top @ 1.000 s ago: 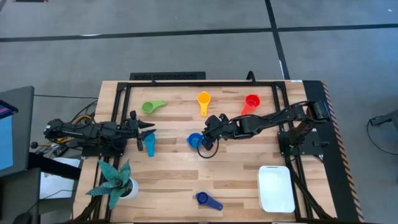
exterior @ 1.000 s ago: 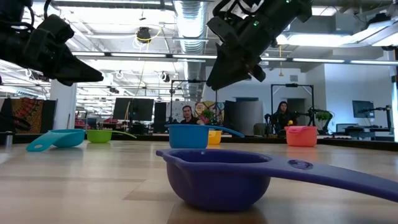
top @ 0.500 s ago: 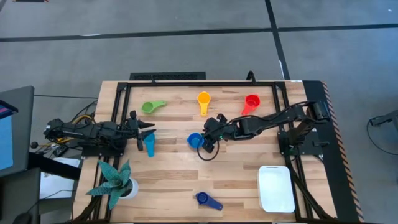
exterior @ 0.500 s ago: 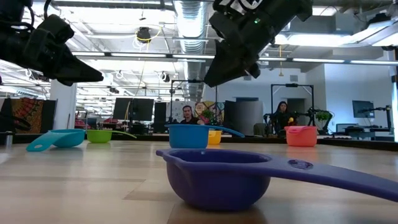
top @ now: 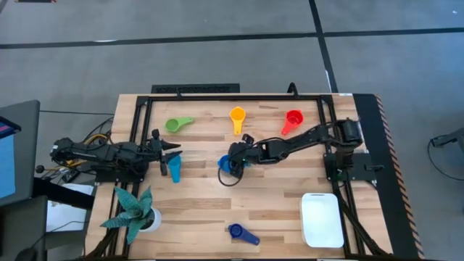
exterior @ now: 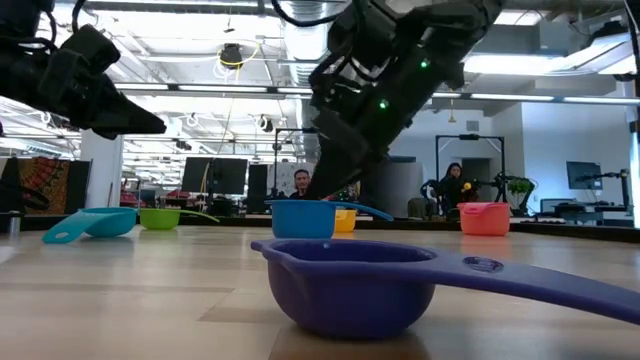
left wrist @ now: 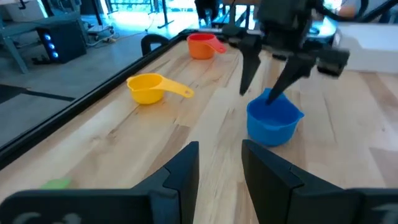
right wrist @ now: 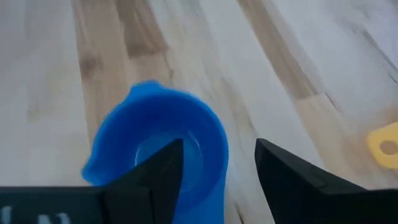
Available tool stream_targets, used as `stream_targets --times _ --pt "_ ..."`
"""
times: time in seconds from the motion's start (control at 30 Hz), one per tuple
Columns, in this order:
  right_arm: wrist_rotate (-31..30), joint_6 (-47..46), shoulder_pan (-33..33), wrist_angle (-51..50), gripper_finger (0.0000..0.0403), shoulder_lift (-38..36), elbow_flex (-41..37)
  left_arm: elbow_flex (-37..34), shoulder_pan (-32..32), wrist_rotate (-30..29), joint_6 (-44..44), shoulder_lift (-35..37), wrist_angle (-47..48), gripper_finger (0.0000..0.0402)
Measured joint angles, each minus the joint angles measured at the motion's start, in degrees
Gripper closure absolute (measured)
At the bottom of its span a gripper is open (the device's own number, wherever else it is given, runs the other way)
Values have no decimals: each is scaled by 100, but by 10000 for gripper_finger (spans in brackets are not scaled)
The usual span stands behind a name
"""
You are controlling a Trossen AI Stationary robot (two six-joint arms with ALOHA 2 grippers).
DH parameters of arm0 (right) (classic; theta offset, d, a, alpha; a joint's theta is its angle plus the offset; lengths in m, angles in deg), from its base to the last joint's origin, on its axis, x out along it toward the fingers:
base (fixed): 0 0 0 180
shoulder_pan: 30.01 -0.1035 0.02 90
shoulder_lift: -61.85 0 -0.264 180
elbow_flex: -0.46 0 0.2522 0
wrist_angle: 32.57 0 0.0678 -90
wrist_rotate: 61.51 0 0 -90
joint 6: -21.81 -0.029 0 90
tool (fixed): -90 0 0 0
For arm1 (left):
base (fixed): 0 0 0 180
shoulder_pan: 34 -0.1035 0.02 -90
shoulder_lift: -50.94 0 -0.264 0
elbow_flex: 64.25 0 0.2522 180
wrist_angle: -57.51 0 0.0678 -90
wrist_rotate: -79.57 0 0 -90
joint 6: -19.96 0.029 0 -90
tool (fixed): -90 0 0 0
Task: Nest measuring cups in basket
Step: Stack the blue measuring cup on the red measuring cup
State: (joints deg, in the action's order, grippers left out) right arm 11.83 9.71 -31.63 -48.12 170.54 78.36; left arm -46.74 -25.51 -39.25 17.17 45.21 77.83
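The right gripper (top: 232, 158), jaws spread and straddling the rim of the small blue plastic measuring cup (top: 226, 164) at table centre, could tip it if closing off-centre; the left gripper (top: 168, 153), at nine o'clock, waits parted, holding nothing.

High view looking straight down over the table (top: 217, 210); low view looking level across it; right wrist view closing on the blue cup (right wrist: 155, 146); left wrist view seeing it from afar.

Smooth plastic blue cup (right wrist: 158, 140) sits on a matt, pale wood-grain table (top: 275, 188).
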Motion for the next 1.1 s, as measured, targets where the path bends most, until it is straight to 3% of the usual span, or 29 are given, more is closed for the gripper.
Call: stream_targets --times 0.23,0.43,0.6,0.77,0.97,1.1 --pt "35 806 104 80 180 5 7 0 0 15 -2 -107 5 290" --pt "832 1296 417 2 183 32 75 0 0 9 0 -102 3 290" --pt "1022 1475 585 -146 193 32 75 0 0 4 0 -102 3 290" --pt "1919 1518 733 -221 229 124 86 0 0 4 0 -102 3 290" --pt "1962 1252 732 -242 278 193 86 0 0 2 0 -102 3 290" --pt "1971 870 730 -310 331 185 84 0 0 0 0 -102 3 290"
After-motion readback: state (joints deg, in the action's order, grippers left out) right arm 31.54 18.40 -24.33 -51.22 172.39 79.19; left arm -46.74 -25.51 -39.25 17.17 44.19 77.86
